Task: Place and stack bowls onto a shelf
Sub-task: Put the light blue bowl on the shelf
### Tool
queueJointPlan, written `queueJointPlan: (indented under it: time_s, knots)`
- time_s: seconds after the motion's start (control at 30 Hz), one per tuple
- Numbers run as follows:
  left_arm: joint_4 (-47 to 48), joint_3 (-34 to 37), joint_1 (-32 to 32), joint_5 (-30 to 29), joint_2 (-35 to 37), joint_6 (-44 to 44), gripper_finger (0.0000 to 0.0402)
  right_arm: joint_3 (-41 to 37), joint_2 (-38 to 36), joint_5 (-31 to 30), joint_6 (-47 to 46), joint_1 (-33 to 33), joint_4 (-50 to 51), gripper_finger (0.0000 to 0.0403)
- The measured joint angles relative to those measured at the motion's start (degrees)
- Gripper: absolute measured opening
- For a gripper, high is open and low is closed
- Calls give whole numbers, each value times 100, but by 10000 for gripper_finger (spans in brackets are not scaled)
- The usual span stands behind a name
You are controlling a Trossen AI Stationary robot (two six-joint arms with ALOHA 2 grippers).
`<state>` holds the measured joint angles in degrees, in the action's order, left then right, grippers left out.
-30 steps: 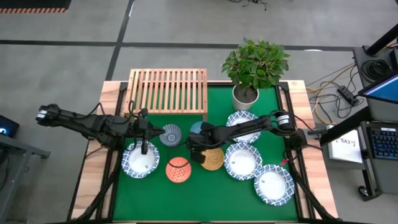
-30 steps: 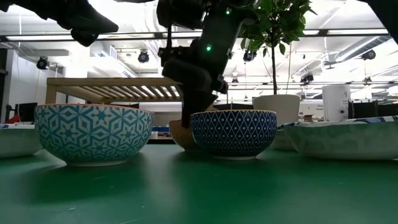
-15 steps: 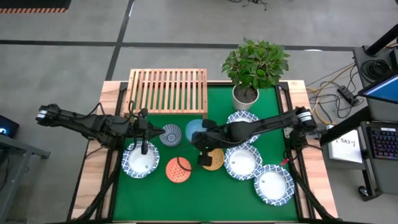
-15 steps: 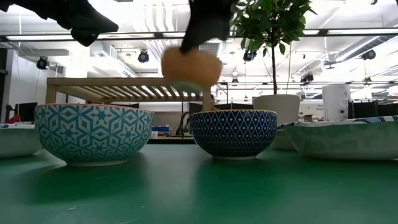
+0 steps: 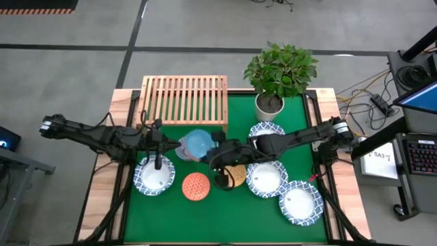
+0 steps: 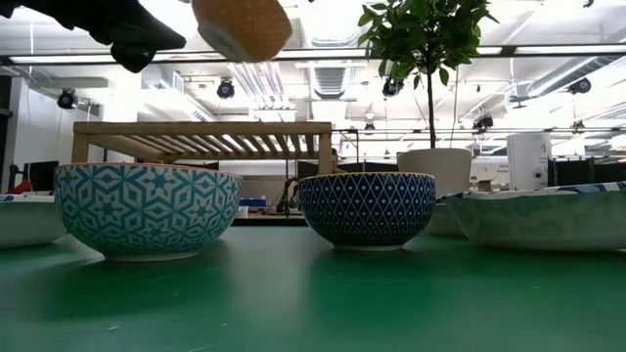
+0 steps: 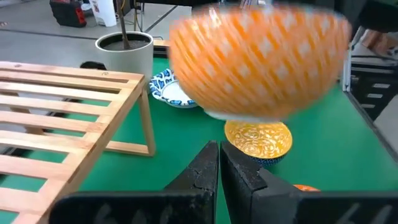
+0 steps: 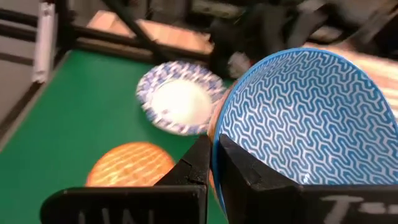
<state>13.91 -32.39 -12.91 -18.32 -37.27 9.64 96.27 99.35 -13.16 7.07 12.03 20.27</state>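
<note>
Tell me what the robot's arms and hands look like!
Both arms are long, thin and dark, built from jointed segments. The left hand and the right hand each end in two flat black fingers. A black bar sits across each wrist; the right one carries blurry white lettering I cannot read.

1. Floor [image 5: 205, 27]: grey concrete, crossed by dark seam lines.
2. Table [image 5: 102, 198]: light-wood edges, green mat top.
3. Potted plant [image 5: 280, 72]: leafy, in a white pot, at the table's far edge.
4. Side desk [image 5: 410, 154]: keyboard, papers, trailing cables.
5. Ceiling [image 6: 293, 73]: white beams, ducting, hanging round lamps.
</note>
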Motion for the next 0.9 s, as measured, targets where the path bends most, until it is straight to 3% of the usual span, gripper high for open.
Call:
queueJointPlan:
  time_s: [0.17, 0.3, 0.53, 0.9]
  knots:
    - [512, -141, -263, 183, 404, 323, 0, 0, 1, -808, 697, -179, -371, 12]
    - [404, -18, -530, -103, 779, 294, 0, 4, 9, -1426, 896, -592, -384, 11]
    - [408, 148, -623, -359, 1250, 196, 0, 4, 226, -937, 588, -1516, -370, 12]
    - [413, 180, -623, -364, 1289, 134, 0, 4, 579, -840, 494, -1996, -459, 13]
